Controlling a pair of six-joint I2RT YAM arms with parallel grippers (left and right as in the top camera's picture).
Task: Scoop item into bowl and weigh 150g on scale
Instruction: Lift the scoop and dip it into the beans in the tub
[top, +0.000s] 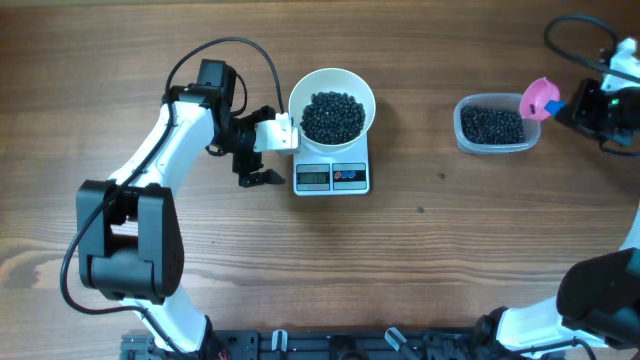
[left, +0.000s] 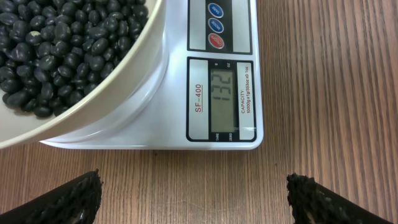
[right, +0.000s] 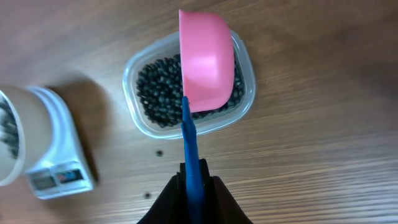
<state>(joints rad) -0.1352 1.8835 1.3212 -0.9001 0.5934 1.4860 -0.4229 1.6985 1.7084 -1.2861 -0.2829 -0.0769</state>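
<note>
Right pincer (right: 194, 180) pinches the blue-handled pink plastic scoop (right: 206, 59) above the clear plastic tub (right: 247, 93) of small black beans (right: 155, 93). Left pincer (left: 196, 199), spread, faces the flat white scale (top: 332, 177), whose round white bowl (top: 300, 90) of beans shows 132. Topping-up stage, likely needing one modest scoop.

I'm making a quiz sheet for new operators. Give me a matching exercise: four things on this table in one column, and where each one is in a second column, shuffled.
Things:
1. white bowl
2. scale
3. clear tub
4. pink scoop

Places:
A. held by its blue handle in the right gripper, by the tub
B. on the scale, filled with black beans
C. on the table to the right of the scale, holding more beans
D. under the bowl, facing the open left gripper

Pairs: 1-B; 2-D; 3-C; 4-A
</note>
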